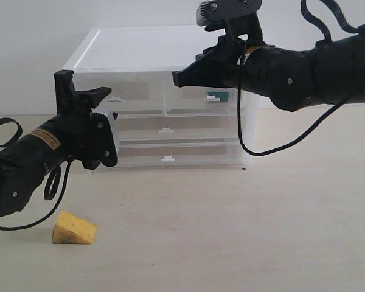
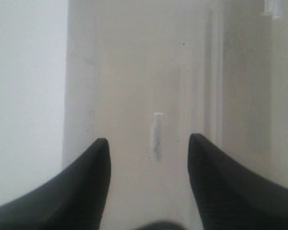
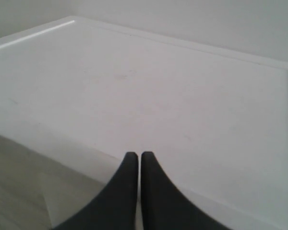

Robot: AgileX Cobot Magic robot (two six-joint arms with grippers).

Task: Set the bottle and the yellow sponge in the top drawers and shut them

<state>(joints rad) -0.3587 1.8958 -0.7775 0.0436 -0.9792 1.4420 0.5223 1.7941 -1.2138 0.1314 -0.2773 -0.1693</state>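
Note:
The yellow sponge [image 1: 75, 229] lies on the table at the front left, well below my left arm. A bit of teal, the bottle [image 1: 218, 96], shows through the front of the right top drawer [image 1: 188, 97], beside its white handle [image 1: 212, 98]. My left gripper [image 1: 85, 90] is open in front of the left top drawer [image 1: 137, 91]. That drawer's tab handle [image 2: 157, 136] shows just ahead between the spread fingers [image 2: 86, 182], untouched. My right gripper [image 1: 177, 78] is shut and empty, its tips [image 3: 140, 157] at the front edge of the cabinet's white top [image 3: 149, 91].
Both top drawers look pushed in. Below them sit the two full-width drawers [image 1: 176, 125], also pushed in. The cabinet stands against the back wall on a beige table [image 1: 231, 231].

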